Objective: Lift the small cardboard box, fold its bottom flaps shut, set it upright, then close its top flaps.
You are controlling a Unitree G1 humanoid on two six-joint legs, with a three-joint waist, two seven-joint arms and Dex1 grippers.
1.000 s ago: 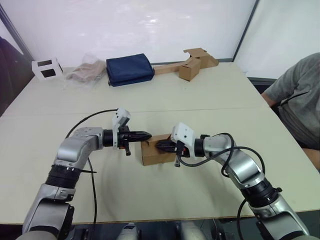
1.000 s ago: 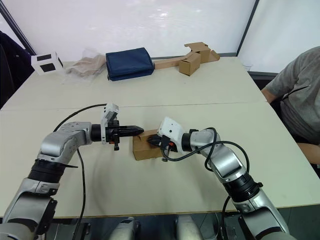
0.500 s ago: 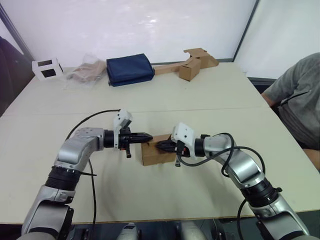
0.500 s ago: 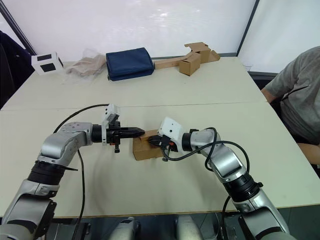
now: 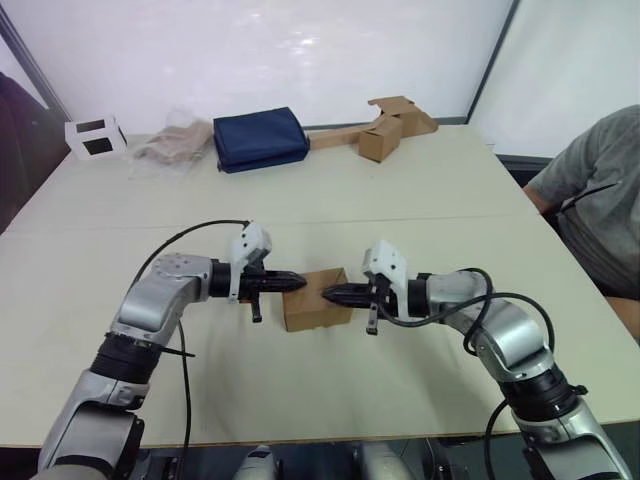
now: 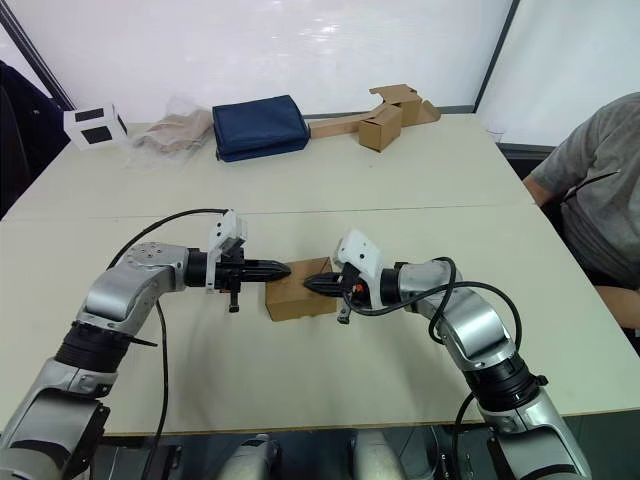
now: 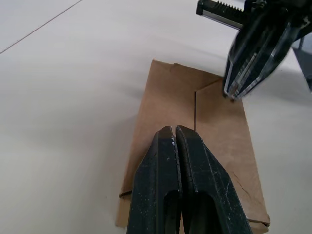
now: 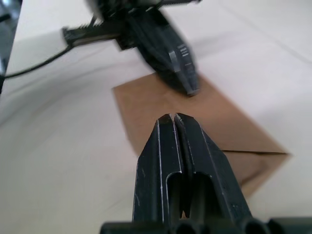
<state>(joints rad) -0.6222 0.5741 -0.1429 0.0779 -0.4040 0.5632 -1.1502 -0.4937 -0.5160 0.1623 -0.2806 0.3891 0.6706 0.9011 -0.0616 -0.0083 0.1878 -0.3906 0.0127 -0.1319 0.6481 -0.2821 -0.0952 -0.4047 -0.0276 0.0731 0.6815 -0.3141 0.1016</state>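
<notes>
The small cardboard box (image 5: 314, 304) rests on the table between my two grippers, plain brown. Its upward face shows flaps (image 7: 168, 105) folded flat, with a seam between them. My left gripper (image 5: 299, 282) is shut, its fingertips over the box's left upper edge. From the right, my right gripper (image 5: 328, 294) is also shut, with its tips over the middle of the box's top. In the left wrist view the shut left gripper (image 7: 174, 129) points across the box top toward the right gripper (image 7: 253, 53). In the right wrist view the shut right gripper (image 8: 173, 118) faces the left gripper (image 8: 168, 46) over the box (image 8: 219, 119).
At the table's far side lie a navy bag (image 5: 259, 139), a white box with black squares (image 5: 94, 137), a clear plastic bag (image 5: 172, 143) and a brown box joined to a long cardboard strip (image 5: 385, 128). A person in a grey shirt (image 5: 595, 195) sits at the right edge.
My right gripper has drawn back to the right, its tips still over the box's top. My left gripper is still over the box's left upper edge.
</notes>
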